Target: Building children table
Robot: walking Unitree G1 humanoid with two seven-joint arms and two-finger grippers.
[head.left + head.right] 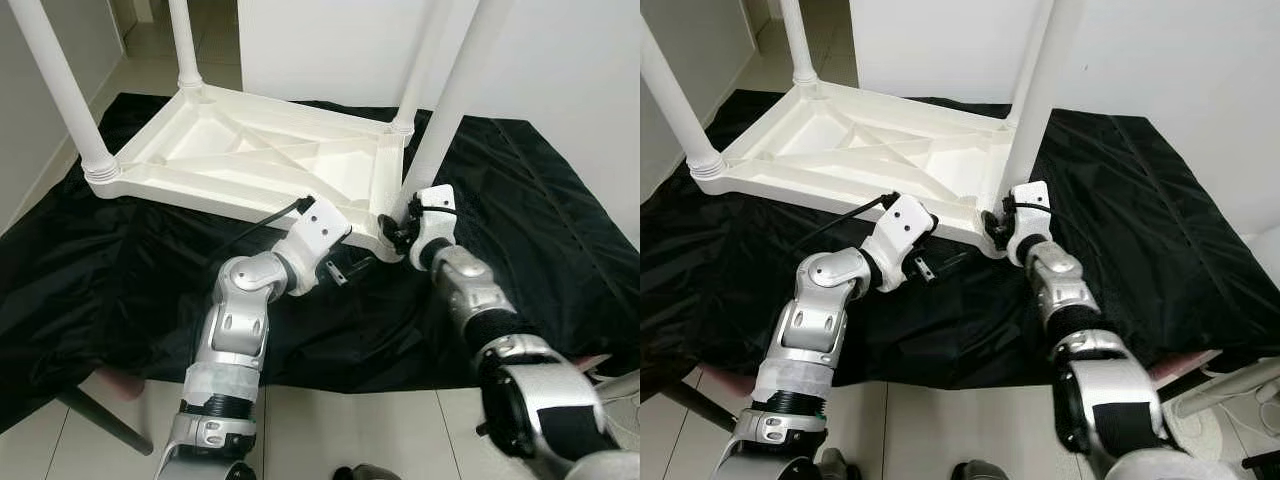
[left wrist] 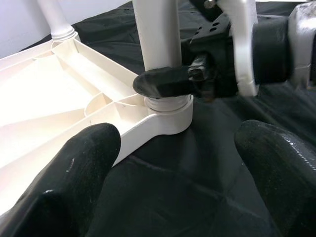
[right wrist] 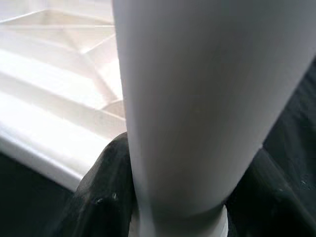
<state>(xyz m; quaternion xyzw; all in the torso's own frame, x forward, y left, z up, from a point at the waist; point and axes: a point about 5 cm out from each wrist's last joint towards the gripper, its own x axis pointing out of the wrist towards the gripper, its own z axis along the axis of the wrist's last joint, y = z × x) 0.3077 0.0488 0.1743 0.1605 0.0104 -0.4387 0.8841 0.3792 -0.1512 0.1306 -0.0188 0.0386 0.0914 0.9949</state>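
With the upturned table (image 1: pixel 260 150) on the black sheet (image 1: pixel 120 270), right jaws (image 1: pixel 400 232) clamp the 4 o'clock leg (image 1: pixel 455 100) (left jaws (image 1: pixel 345 270) gape empty), and an off-axis push could unseat it.

Head views bright, even, sharp; sheen streaks on black sheet (image 1: pixel 520 230). Wrist views: near fingertips (image 2: pixel 74 187) defocused, table leg (image 3: pixel 197 98) soft, close-up blur.

Upturned table (image 1: pixel 250 150) on sheet (image 1: pixel 530 220), legs (image 1: pixel 455 100) up.
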